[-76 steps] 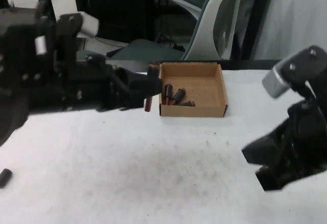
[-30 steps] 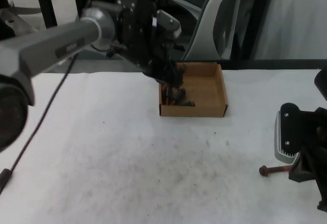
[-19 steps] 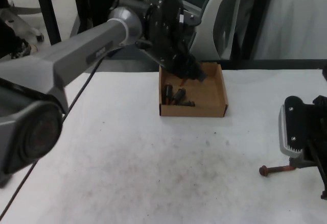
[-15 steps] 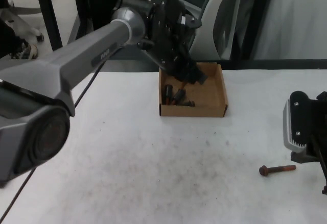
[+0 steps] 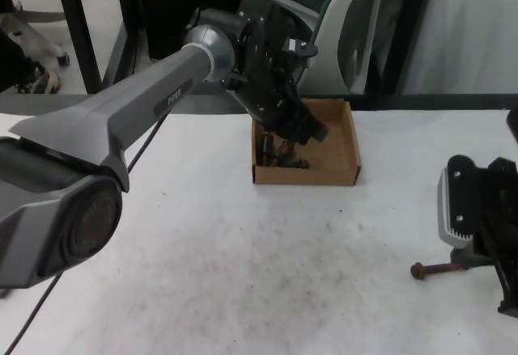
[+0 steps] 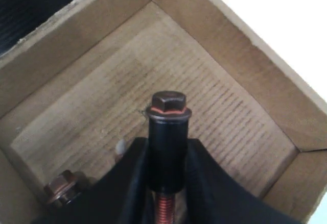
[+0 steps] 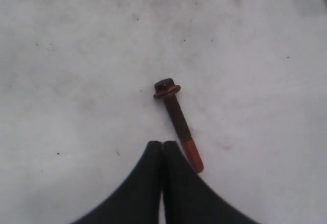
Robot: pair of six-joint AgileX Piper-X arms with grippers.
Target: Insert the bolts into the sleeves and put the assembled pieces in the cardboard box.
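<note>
High view: at upper centre your left arm [image 5: 162, 96] reaches over the box [image 5: 306, 179]. At lower right a loose bolt [image 5: 437, 269] lies on the surface [image 5: 202, 274] by the right arm [image 5: 477, 217].

Left wrist view: your left pincer [image 6: 168, 152] is clamped on a sleeve [image 6: 167, 134] with a bolt head [image 6: 167, 104] at its end, above the box floor.

Right wrist view: your right pincer [image 7: 163, 146] is fully closed and holds nothing, its tips just beside the loose bolt.
</note>
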